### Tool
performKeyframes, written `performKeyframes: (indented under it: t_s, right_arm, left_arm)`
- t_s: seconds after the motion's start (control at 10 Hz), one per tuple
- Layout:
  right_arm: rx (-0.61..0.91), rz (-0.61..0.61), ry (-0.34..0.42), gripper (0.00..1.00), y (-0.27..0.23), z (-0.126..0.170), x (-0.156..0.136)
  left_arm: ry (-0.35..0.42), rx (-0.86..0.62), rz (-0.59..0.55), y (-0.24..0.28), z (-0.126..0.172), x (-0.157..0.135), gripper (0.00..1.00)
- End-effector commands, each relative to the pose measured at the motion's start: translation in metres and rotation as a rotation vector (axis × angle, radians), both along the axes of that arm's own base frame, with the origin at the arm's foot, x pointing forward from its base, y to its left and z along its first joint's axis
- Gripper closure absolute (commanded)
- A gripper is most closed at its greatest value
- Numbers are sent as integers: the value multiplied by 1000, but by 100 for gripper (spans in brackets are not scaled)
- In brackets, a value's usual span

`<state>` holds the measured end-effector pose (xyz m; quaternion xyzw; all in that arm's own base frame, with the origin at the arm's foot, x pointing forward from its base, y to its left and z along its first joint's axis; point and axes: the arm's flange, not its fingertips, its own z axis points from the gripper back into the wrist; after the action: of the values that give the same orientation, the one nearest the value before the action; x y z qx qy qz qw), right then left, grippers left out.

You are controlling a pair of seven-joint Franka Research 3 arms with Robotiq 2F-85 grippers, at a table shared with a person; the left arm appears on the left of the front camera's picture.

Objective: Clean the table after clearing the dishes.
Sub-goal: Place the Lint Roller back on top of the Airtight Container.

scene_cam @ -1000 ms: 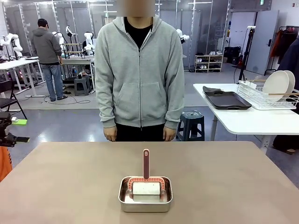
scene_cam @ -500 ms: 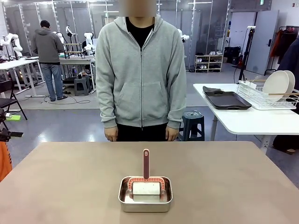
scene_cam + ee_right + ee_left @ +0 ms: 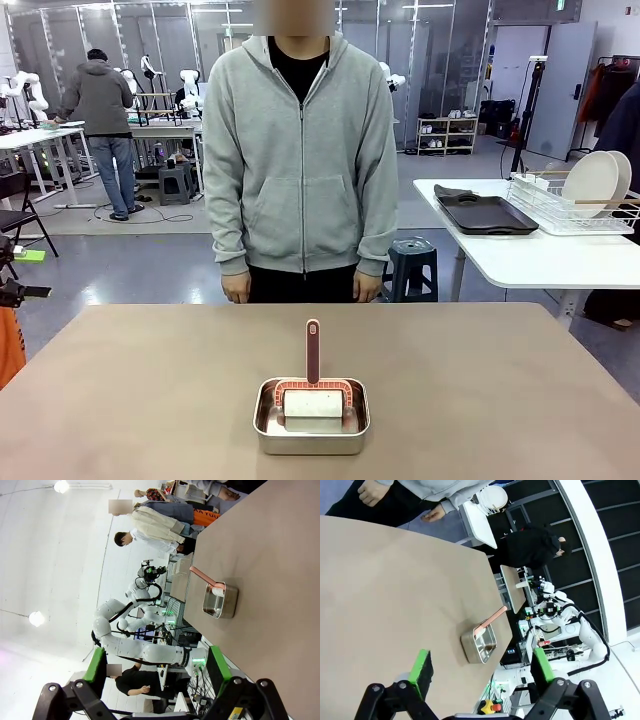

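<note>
The tan-brown table bears a steel pan near its front middle. In the pan lies a white roller whose pink handle points toward the person. The dishes, white plates, stand in a wire rack on a white side table at the right, beside a dark tray. My left gripper hangs open above the table, well back from the pan. My right gripper is open too, far from the pan, with nothing between its fingers.
A person in a grey hoodie stands at the table's far edge, hands hanging at the sides. The white side table stands off to the right, with a stool on the floor next to it.
At the front view's left edge a black, green-tipped part has drawn back slightly to the left. The pan, the roller and the person by the table have stayed put.
</note>
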<state>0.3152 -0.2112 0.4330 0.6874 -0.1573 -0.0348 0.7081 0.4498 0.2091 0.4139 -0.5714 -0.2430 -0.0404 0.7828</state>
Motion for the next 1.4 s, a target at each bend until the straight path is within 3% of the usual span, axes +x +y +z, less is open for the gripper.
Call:
performKeyframes:
  t_s: [0.0, 0.1, 0.4, 0.7, 0.9, 1.3]
  right_arm:
    - [1, 1, 4, 0, 0, 4, -2]
    - [1, 1, 4, 0, 0, 4, -2]
    - [1, 1, 4, 0, 0, 4, -2]
    - [1, 1, 4, 0, 0, 4, -2]
    - [1, 1, 4, 0, 0, 4, -2]
    - [1, 1, 4, 0, 0, 4, -2]
  left_arm:
    - [54, 33, 47, 21, 1, 6, 0]
    - [89, -18, 69, 41, -1, 6, 0]
    - [154, 30, 103, 70, -7, -14, 0]
    - [166, 141, 256, 82, -10, -12, 0]
    - [169, 104, 296, 99, -10, -15, 0]
    - [158, 106, 271, 98, -16, -16, 0]
